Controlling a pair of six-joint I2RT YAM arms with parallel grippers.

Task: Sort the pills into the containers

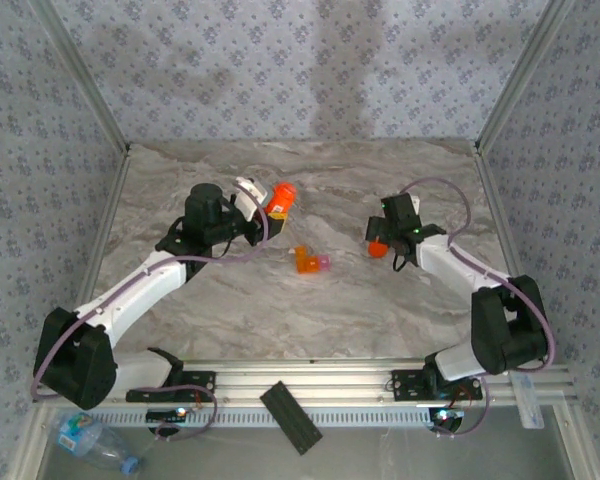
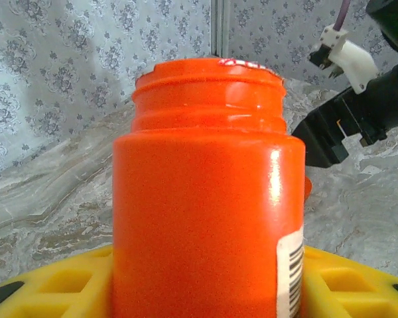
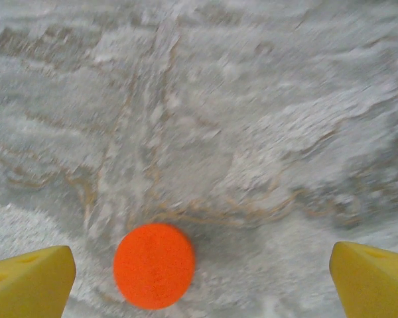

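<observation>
My left gripper (image 1: 265, 212) is shut on the orange pill bottle (image 1: 280, 198), one of the containers, at the table's back left. In the left wrist view the bottle (image 2: 205, 199) stands upright between the yellow fingers (image 2: 53, 288), its threaded neck uncapped. The second container, a small orange compartment with a pink piece (image 1: 311, 262), lies mid-table. My right gripper (image 1: 384, 246) hangs open over a round orange cap (image 1: 377, 248). Seen from the right wrist, the cap (image 3: 154, 265) lies flat on the marble between the spread fingers (image 3: 26, 281), nearer the left one. The pills are hidden.
A black flat bar (image 1: 291, 416) lies on the near rail between the arm bases. A plastic water bottle (image 1: 95, 441) rests at the bottom left, off the table. Aluminium posts (image 1: 80, 75) and wallpapered walls enclose the marble table (image 1: 380, 310). The right arm (image 2: 358, 112) appears behind the bottle.
</observation>
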